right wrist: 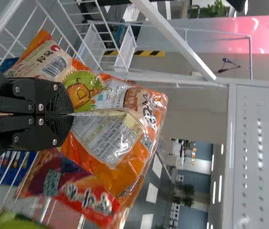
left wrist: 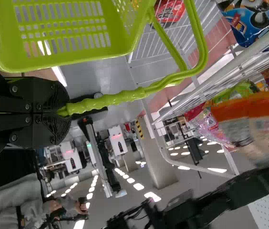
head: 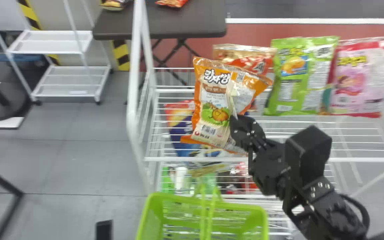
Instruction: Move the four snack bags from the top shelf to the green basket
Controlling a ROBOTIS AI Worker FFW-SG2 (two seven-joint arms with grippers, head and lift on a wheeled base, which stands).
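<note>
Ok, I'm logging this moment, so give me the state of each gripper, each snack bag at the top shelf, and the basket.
Right gripper: fingers shut on the orange bag.
Left gripper: fingers shut on the basket's handle.
Orange bag: held, creased at the grip.
Red-and-gold bag: upright, partly hidden behind the orange one.
Green bag: upright on the shelf.
Pink bag: upright beside it.
Green basket: held by its handle.

Oh, the orange snack bag (head: 212,110) shone — glossy, crinkled plastic film! The green basket (head: 178,199) looked like smooth plastic, the wire shelf (head: 362,160) like smooth painted metal — and the dark tabletop (head: 178,23) looked matt.
</note>
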